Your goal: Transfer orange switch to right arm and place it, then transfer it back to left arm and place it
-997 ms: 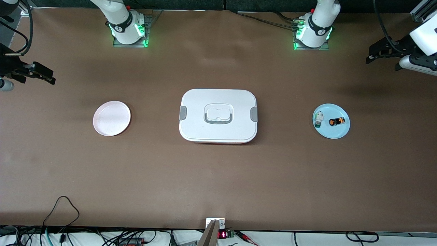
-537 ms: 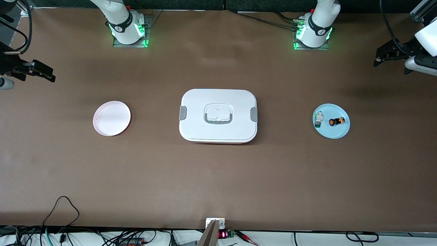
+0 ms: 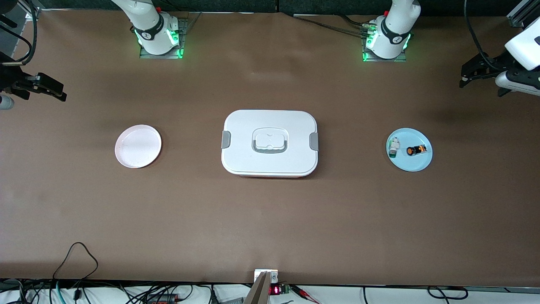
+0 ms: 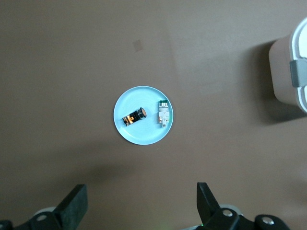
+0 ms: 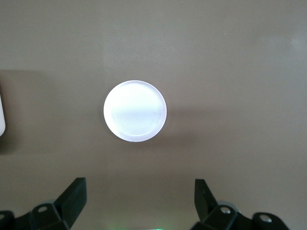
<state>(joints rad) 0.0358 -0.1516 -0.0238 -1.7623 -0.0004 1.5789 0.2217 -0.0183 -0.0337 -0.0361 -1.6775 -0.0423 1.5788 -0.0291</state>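
The orange switch (image 3: 416, 150) (image 4: 134, 116), black with a glowing orange face, lies on a light blue plate (image 3: 411, 165) (image 4: 144, 136) toward the left arm's end of the table. The white box (image 3: 270, 122) (image 4: 293, 62), with grey clasps and a lid handle, stands shut at the table's middle. My left gripper (image 3: 481, 86) (image 4: 141, 191) hovers open and holds nothing, high over the table's end near the blue plate. My right gripper (image 3: 45, 98) (image 5: 139, 185) hangs open with nothing in it over the other end, near a pale pink plate (image 3: 138, 146) (image 5: 135, 110).
A small white-and-green component (image 3: 393, 147) (image 4: 163, 113) shares the blue plate with the switch. The pink plate holds nothing. Cables and a small display (image 3: 274, 289) line the table edge nearest the front camera. Both arm bases glow green.
The left gripper has shifted a little toward its end of the table. The right gripper has stayed essentially in place. Nothing on the table has moved.
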